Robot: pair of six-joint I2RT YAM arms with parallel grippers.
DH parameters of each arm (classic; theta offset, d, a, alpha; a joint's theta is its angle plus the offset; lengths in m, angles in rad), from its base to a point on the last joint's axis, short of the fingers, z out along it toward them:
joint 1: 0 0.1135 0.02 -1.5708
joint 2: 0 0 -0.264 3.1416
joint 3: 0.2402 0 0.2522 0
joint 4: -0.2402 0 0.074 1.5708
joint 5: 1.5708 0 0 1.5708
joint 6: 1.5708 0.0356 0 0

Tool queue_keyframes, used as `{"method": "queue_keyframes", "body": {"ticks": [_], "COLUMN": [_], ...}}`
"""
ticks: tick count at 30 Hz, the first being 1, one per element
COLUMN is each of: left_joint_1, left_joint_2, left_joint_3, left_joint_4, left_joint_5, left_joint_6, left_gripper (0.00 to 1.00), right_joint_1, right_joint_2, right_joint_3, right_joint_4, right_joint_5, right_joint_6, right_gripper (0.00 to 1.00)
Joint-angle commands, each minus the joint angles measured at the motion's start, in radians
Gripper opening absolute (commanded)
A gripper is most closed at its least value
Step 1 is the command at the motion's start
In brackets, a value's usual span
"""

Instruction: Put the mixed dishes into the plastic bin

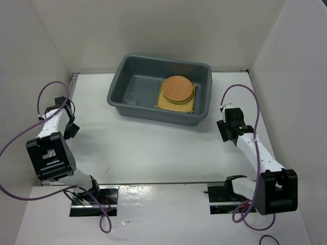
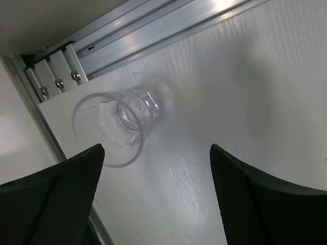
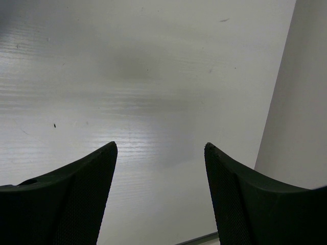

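The dark grey plastic bin (image 1: 203, 97) stands at the back middle of the table. Inside it a square tan woven plate (image 1: 162, 100) lies on the right half, with a round orange-brown plate (image 1: 178, 89) on top. A clear cup (image 1: 130, 98) rests in the bin's left half. Another clear cup (image 2: 116, 126) stands upright by the aluminium rail, just ahead of my left gripper (image 2: 156, 153) and toward its left finger. That gripper is open and empty. My right gripper (image 3: 160, 150) is open over bare table, right of the bin.
White walls enclose the table on the left, back and right. An aluminium rail (image 2: 153, 25) with a corner bracket runs along the table edge behind the standing cup. The right wall (image 3: 301, 102) stands close to my right gripper. Purple cables loop from both arms.
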Motion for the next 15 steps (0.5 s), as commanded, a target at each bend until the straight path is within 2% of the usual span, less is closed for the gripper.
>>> {"method": "queue_keyframes", "body": {"ticks": [1,3,8,12,15], "left_joint_1": [0.040,0.051,0.051,0.051,0.051], "left_joint_2": [-0.015,-0.006,0.032,0.077,0.087], "left_joint_3": [-0.006,-0.018,-0.027,-0.027,-0.018], "left_joint_4": [0.030,0.055,0.085,0.085,0.085], "left_joint_5": [0.003,0.037,0.088,0.116,0.134], "left_joint_6": [0.050,0.073,0.110,0.119,0.101], "left_gripper": [0.90,0.87,0.49,0.42,0.42], "right_joint_1": [0.011,0.011,0.011,0.011,0.011], "right_joint_2": [0.002,0.002,0.002,0.002,0.002], "right_joint_3": [-0.006,-0.006,-0.006,-0.006,-0.006], "right_joint_4": [0.038,0.038,0.038,0.038,0.038], "right_joint_5": [0.010,0.010,0.010,0.010,0.010], "right_joint_6": [0.018,0.018,0.018,0.018,0.018], "right_gripper": [0.74,0.74,0.74,0.74,0.74]}}
